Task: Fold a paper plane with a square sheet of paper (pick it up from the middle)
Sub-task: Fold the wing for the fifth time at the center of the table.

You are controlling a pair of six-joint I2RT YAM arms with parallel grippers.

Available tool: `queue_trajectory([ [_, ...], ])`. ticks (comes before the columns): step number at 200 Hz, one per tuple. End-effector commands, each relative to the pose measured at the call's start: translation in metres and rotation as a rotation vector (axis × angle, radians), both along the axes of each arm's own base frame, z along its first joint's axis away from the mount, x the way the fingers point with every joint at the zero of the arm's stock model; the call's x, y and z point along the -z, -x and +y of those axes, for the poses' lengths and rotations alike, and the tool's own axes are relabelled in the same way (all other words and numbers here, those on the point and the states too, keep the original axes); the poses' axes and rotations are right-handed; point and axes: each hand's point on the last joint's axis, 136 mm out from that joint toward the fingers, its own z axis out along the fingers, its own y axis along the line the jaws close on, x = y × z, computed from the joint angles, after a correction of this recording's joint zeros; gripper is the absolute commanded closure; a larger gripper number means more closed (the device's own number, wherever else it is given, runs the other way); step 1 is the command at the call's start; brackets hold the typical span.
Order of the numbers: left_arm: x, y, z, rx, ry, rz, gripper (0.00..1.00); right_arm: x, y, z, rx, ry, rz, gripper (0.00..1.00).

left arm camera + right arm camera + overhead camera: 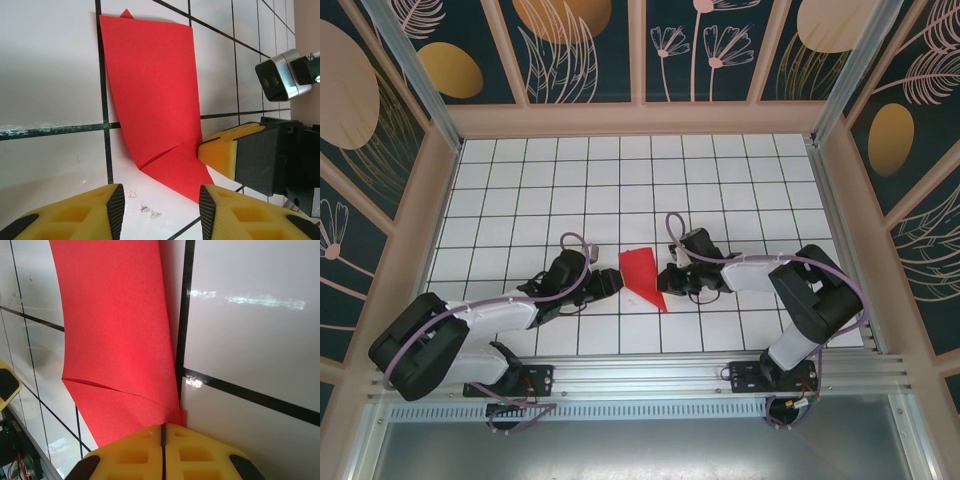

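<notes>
The red sheet of paper lies on the tiled table between my two grippers, folded into a narrow shape that points toward the near edge. A creased flap crosses its near end. My right gripper is shut on the paper's right edge near that point; in the right wrist view the jaws meet with the red paper running into them. My left gripper stands open just left of the paper, its pads apart over bare table and touching nothing. The right gripper's yellow finger shows against the paper's edge.
The table is white with a black grid, walled by patterned panels on three sides. An aluminium rail with both arm bases runs along the near edge. The far half of the table offers free room.
</notes>
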Motion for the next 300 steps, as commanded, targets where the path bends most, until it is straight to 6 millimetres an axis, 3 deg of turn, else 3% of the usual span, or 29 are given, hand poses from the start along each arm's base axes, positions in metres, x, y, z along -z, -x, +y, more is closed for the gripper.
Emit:
queue_trajectory([
  [1, -0.006, -0.004, -0.012, -0.011, 0.032, 0.012, 0.52, 0.013, 0.003, -0.009, 0.030, 0.012, 0.027, 0.91],
  [44, 0.006, -0.004, -0.030, -0.015, 0.029, 0.073, 0.48, 0.016, 0.004, -0.013, 0.044, 0.007, 0.032, 0.91],
  [169, 0.019, -0.012, -0.037, -0.078, 0.049, 0.112, 0.47, 0.019, 0.006, -0.015, 0.050, -0.003, 0.042, 0.90],
  [260, 0.010, -0.022, -0.052, -0.059, 0.086, 0.099, 0.47, 0.020, 0.009, -0.015, 0.048, -0.020, 0.041, 0.90],
  [300, 0.010, -0.025, -0.059, -0.032, 0.084, 0.083, 0.52, 0.019, 0.008, -0.014, 0.043, -0.028, 0.033, 0.88],
])
